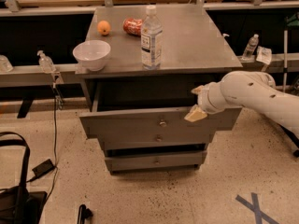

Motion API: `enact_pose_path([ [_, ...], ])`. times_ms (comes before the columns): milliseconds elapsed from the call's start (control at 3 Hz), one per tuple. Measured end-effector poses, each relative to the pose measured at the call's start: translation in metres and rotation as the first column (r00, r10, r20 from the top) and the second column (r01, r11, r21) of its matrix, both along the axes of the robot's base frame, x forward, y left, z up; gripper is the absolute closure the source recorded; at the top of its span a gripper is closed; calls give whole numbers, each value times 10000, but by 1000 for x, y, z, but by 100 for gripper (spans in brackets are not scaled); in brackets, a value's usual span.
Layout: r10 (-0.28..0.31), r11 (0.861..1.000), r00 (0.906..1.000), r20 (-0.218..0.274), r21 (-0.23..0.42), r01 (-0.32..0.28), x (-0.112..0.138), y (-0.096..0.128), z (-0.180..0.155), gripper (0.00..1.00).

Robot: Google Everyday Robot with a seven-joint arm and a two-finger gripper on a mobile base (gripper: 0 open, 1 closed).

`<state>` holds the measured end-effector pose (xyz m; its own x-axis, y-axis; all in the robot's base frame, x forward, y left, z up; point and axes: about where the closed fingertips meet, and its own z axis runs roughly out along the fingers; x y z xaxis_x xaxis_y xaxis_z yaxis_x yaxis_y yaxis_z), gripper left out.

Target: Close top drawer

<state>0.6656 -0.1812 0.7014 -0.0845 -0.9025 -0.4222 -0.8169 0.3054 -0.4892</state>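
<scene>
Two spread fingers [195, 114] seemingly against top drawer [126, 125], right of knob [162, 123].

1. The top drawer [126, 125] juts toward the bottom of the frame from under the cabinet top [201, 36]. A dark gap between the two, at frame centre, leaves a way down into the drawer's box.
2. The gripper [196, 102] sits at the right end of that gap, against the drawer front's upper edge. The white arm [261, 94] bars the middle right.
3. The left half of the cabinet top is crowded with a bowl [92, 55], an orange [104, 28], a red object [133, 26] and a tall water bottle [152, 38]. The right half is bare.
4. The floor [154, 195] at lower centre is open. A black bag [14, 204] and a cable [53, 139] lie at lower left.
</scene>
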Motion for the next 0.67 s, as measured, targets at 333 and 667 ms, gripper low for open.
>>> enact_pose_path([
  [333,128,9999,9995,274,85,-130,-8,4,14,21],
  [667,386,9958,9987,335,815,-412,-27,9,18,29],
])
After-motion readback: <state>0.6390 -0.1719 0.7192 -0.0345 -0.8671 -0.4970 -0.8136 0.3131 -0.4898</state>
